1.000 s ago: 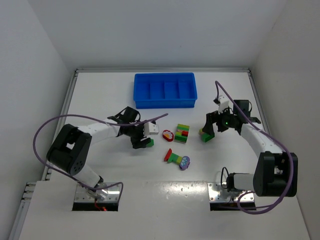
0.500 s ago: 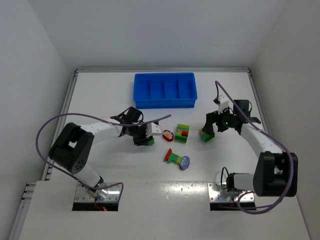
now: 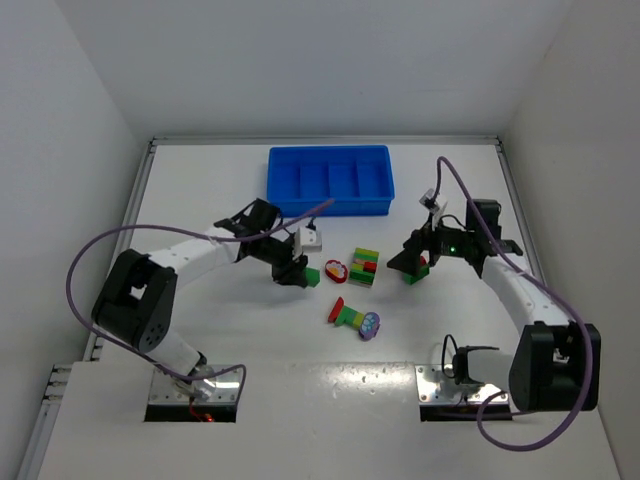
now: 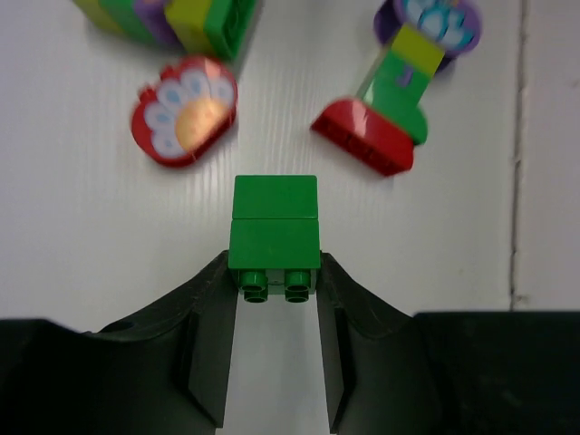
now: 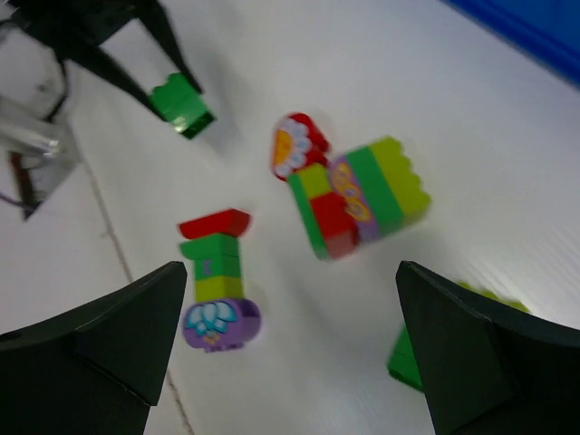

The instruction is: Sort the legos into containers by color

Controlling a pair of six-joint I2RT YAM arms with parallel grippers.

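Observation:
My left gripper point(image 4: 275, 272) is shut on a green lego brick point(image 4: 275, 231), held low over the table at its fingertips point(image 3: 312, 275). Just beyond it lie a red flower piece point(image 4: 185, 111) and a stack of red, green, yellow and purple legos point(image 4: 394, 91). A multicoloured clump point(image 3: 365, 266) sits between the two arms. My right gripper point(image 3: 410, 262) hangs open above the table with nothing between its fingers point(image 5: 136, 335). Another green brick point(image 5: 403, 358) lies by its right finger. The blue tray of containers point(image 3: 330, 208) stands at the back, and its compartments look empty.
White walls close in the table on the left, back and right. The left arm's purple cable point(image 3: 300, 212) arches over the space in front of the tray. The tray's corner point(image 5: 544, 27) shows at the top right of the right wrist view.
The left gripper closed on the green brick and carried it a little to the right, towards the red flower piece. The right gripper tilted and shifted slightly left, still open.

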